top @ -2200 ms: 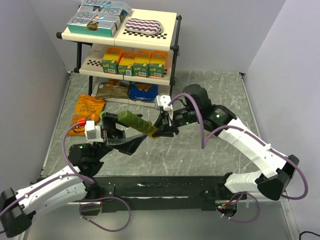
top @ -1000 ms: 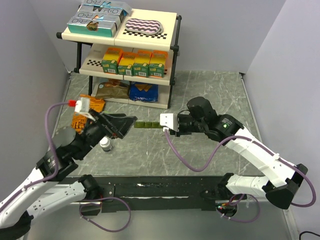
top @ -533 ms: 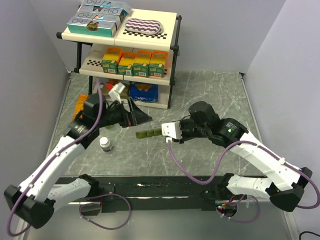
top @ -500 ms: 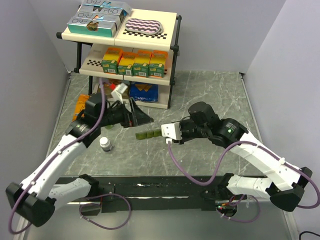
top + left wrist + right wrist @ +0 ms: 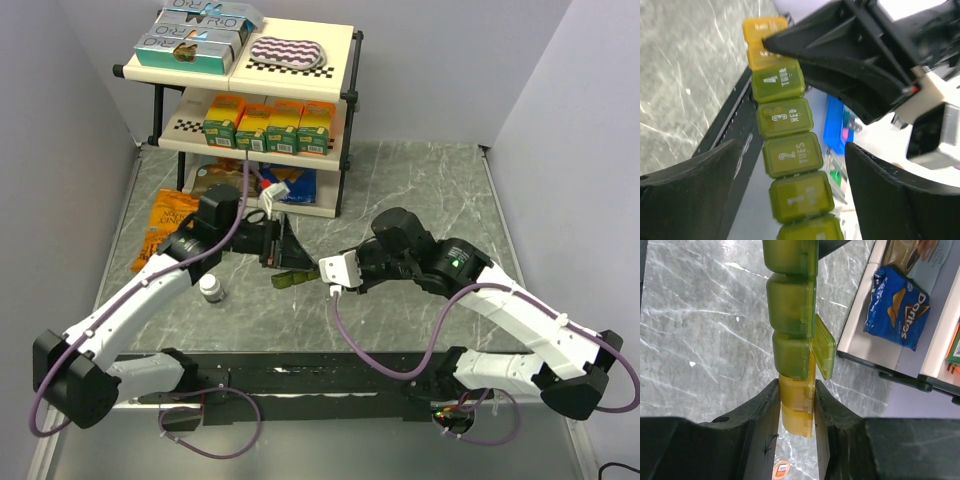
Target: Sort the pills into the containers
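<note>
the right pincer (image 5: pixel 796 390) is clamped on the yellow end of the containers (image 5: pixel 790 315), its 2 black fingers pressing the strip's long sides, with the last yellow compartment poking back past the fingertips toward the wrist. from there the strip runs straight out away from the pincer, shading from yellow to green, held up over the grey marbled table (image 5: pixel 700 340). on the green compartment just beyond the fingers, 1 lid (image 5: pixel 824 347) stands ajar, swung out to the side

from the left wrist, the containers (image 5: pixel 785 117) show their tops, printed 4 thur, 3 wed, 2 tues and 1 below that. the left pincer (image 5: pixel 792 150) is spread wide, 1 finger on either side of the green half of the strip, with clear gaps to both, so it touches nothing. the right arm's black fingers cover part of the yellow end at the top of that view

from above, the containers (image 5: pixel 293 279) hang between the 2 arms near the middle of the table (image 5: pixel 440 190), the right pincer (image 5: pixel 322 272) at their right end and the left pincer (image 5: pixel 285 250) just behind them. a white-capped bottle (image 5: pixel 210 288) stands on the table to the left, well apart from the strip, and a shelf rack (image 5: pixel 345 110) sits at the far side with a blue chip bag (image 5: pixel 290 185) on its bottom shelf
</note>
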Controlling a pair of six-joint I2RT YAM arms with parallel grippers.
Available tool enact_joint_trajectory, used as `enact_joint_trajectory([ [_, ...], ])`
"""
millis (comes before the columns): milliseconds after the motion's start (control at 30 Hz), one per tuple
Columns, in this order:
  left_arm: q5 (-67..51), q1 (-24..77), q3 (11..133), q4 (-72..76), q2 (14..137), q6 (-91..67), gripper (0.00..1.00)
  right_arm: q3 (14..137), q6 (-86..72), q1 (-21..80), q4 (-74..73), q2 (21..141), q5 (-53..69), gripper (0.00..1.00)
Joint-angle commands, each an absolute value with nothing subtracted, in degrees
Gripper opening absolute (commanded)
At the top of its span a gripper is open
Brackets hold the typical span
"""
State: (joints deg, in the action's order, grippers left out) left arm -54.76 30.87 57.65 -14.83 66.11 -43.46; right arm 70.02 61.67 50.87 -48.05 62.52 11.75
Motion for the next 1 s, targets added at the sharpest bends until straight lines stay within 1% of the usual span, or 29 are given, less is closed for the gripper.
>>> enact_joint_trajectory([
  [0, -54.85, 33.31, 62.13, -20.12, 68.46, -38.41, 0.88, 70.84, 63.28, 51.42, -46.5, 62.93, 9.93, 0.08],
  [100, -52.39, 33.57, 63.63, -22.41, 69.34, -36.74, 0.81, 70.14, 63.02, 51.42, -46.49, 62.67, 10.02, 0.08],
  [167, -51.42, 33.57, 65.12, -25.3, 70.57, -35.07, 0.65, 69.87, 63.02, 51.33, -46.49, 62.49, 10.02, 0.08],
  [200, -51.24, 33.57, 65.74, -26.01, 71.01, -34.72, 0.6, 69.61, 62.93, 51.42, -46.49, 62.32, 9.93, 0.08],
  [367, -52.56, 33.92, 66.44, -27.07, 72.42, -33.14, 0.49, 69.08, 62.75, 51.42, -46.41, 62.23, 10.02, 0.08],
  [400, -53.34, 34.01, 66.53, -27.16, 72.6, -32.87, 0.41, 68.91, 62.75, 51.42, -46.23, 62.23, 10.11, 0.08],
  [467, -54.14, 34.19, 66.62, -27.33, 73.04, -32.52, 0.31, 68.82, 62.49, 51.42, -46.23, 62.4, 10.28, 0.08],
  [500, -54.75, 34.36, 66.62, -27.33, 73.3, -32.17, 0.2, 68.82, 62.23, 51.42, -46.23, 62.32, 10.54, 0.08],
  [600, -55.55, 34.89, 66.97, -28.21, 73.65, -30.33, 0.01, 69.17, 61.35, 51.42, -46.58, 62.66, 12.12, 0.09],
  [667, -54.85, 35.33, 66.97, -28.56, 73.57, -29.27, 0.01, 69.17, 60.56, 51.42, -46.58, 62.84, 12.83, 0.1],
  [767, -51.95, 36.47, 66.71, -29.18, 73.48, -26.9, 0.01, 68.91, 59.33, 51.42, -46.15, 63.19, 13.8, 0.15],
  [867, -44.94, 38.49, 65.66, -29.45, 73.3, -24.18, 0.01, 68.12, 58.19, 51.33, -45.27, 63.46, 14.5, 0.26],
  [900, -41.78, 39.98, 65.31, -29.01, 72.95, -23.13, 0.01, 67.85, 57.75, 51.33, -44.74, 63.46, 14.33, 0.34],
  [933, -37.83, 40.77, 64.87, -28.66, 72.78, -22.42, 0.01, 67.59, 56.87, 51.33, -44.56, 63.46, 14.24, 0.4],
  [967, -37.1, 41.13, 63.73, -27.7, 72.6, -22.06, 0.01, 67.07, 56.52, 51.24, -44.13, 63.54, 14.33, 0.45],
])
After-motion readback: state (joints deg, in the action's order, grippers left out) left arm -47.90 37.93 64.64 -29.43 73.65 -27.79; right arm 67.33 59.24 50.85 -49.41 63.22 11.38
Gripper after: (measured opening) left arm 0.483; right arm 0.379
